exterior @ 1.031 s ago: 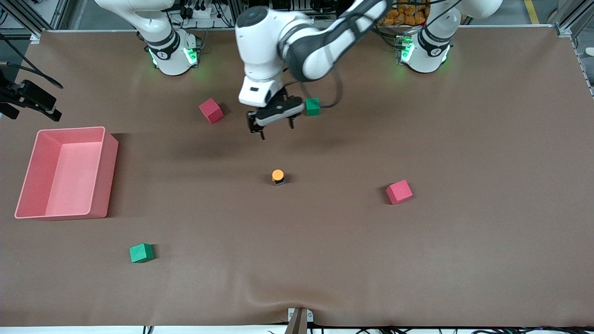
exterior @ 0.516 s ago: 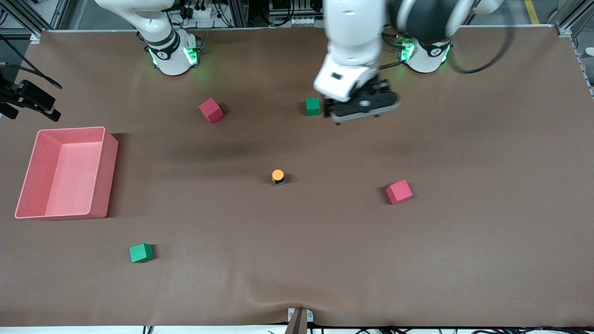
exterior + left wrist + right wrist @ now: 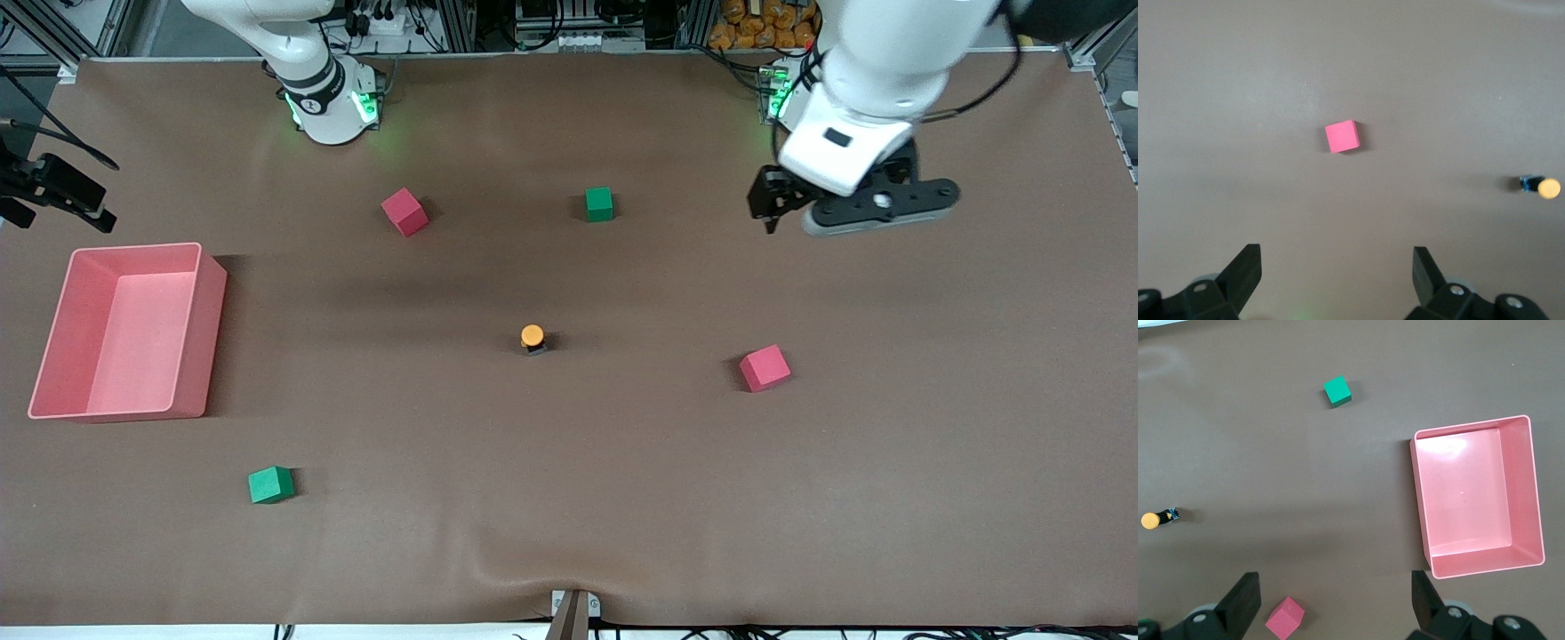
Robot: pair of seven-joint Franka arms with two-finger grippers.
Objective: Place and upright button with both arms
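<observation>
Orange-capped black push-button (image 3: 532,339) upright mid-worktop, seemingly untouched. Left gripper (image 3: 1336,272) fingers spread, empty, over the base-side edge. Right gripper (image 3: 1335,595) fingers spread, empty.

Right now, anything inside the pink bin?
Nothing visible inside the pink bin: the right wrist view shows most of its floor bare. A strip along one wall is hidden in both views.

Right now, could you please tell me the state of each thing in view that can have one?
button: upright on the table, orange cap up, untouched
left claw: open, empty, above the table near the left arm's base
right claw: open, empty, high over the table
pink bin: upright, empty
</observation>
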